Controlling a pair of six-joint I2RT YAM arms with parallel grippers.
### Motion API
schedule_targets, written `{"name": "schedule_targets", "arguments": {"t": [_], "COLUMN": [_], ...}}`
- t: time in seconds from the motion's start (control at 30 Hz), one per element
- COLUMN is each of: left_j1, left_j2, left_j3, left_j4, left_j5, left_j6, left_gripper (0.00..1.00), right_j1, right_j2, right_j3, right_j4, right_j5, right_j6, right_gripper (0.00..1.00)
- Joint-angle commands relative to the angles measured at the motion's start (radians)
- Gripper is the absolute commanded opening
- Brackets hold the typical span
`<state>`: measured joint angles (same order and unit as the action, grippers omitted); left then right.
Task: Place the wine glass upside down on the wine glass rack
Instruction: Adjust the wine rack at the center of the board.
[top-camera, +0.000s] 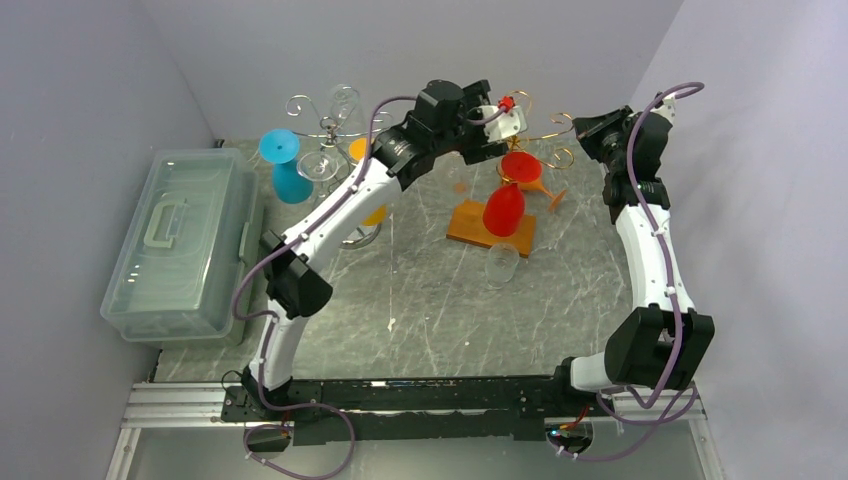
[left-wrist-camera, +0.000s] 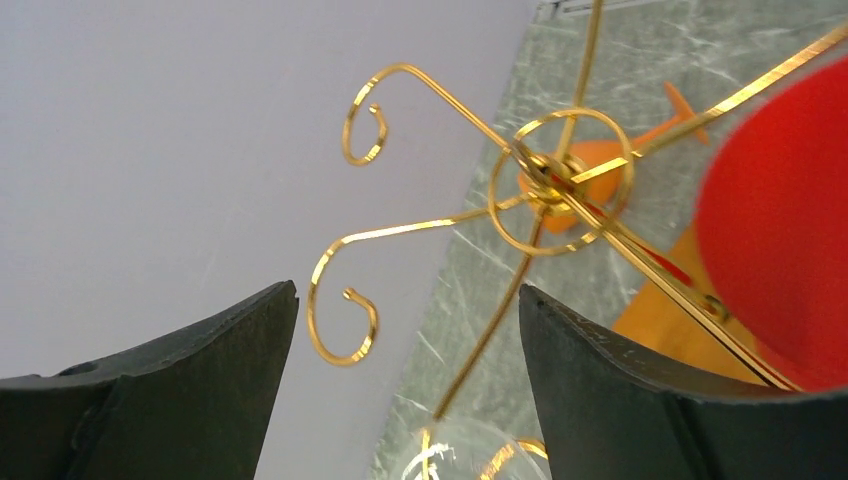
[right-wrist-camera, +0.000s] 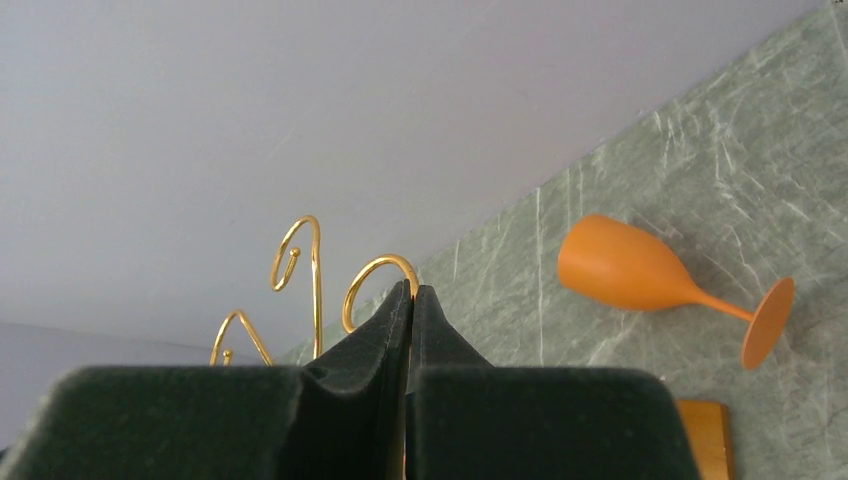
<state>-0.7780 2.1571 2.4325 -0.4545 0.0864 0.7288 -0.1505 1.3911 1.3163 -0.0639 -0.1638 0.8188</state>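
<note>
A red wine glass (top-camera: 504, 208) hangs bowl-down on the gold wire rack (top-camera: 540, 125), its foot (top-camera: 521, 166) up at the arms. The rack stands on a wooden base (top-camera: 470, 232). My left gripper (top-camera: 505, 125) is open and empty, just above and left of the glass foot. In the left wrist view the gripper (left-wrist-camera: 408, 300) frames the rack hub (left-wrist-camera: 545, 180), with the red glass (left-wrist-camera: 780, 230) at the right. My right gripper (top-camera: 585, 130) is shut on a curled arm of the rack (right-wrist-camera: 378, 272); its fingers (right-wrist-camera: 440, 330) are pressed together.
An orange glass (top-camera: 548, 190) lies on its side behind the rack, seen also in the right wrist view (right-wrist-camera: 640, 270). A clear glass (top-camera: 503, 262) stands in front of the base. A silver rack (top-camera: 325, 125), a blue glass (top-camera: 285, 165) and a plastic box (top-camera: 185, 240) are at the left.
</note>
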Motion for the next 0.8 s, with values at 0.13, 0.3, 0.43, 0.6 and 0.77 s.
{"name": "schedule_targets", "arguments": {"t": [0.13, 0.3, 0.43, 0.6, 0.77], "left_j1": [0.005, 0.006, 0.005, 0.006, 0.005], "left_j2": [-0.298, -0.397, -0.515, -0.508, -0.432], "left_j3": [-0.19, -0.243, -0.434, -0.426, -0.3], "left_j4": [0.027, -0.046, -0.039, -0.069, -0.095], "left_j5": [0.079, 0.114, 0.151, 0.153, 0.183], "left_j6": [-0.103, -0.135, -0.126, -0.183, -0.262], "left_gripper": [0.88, 0.89, 0.89, 0.88, 0.88], "right_j1": [-0.003, 0.0, -0.001, -0.014, -0.07], "right_j2": [-0.003, 0.001, -0.021, -0.051, -0.101], "right_j3": [-0.03, -0.022, -0.009, 0.035, 0.027], "right_j4": [-0.107, -0.097, -0.082, -0.098, -0.123], "right_j5": [0.062, 0.043, 0.027, 0.025, 0.024], "right_j6": [-0.043, -0.021, -0.026, -0.035, -0.02], "right_gripper": [0.0, 0.17, 0.43, 0.7, 1.0]}}
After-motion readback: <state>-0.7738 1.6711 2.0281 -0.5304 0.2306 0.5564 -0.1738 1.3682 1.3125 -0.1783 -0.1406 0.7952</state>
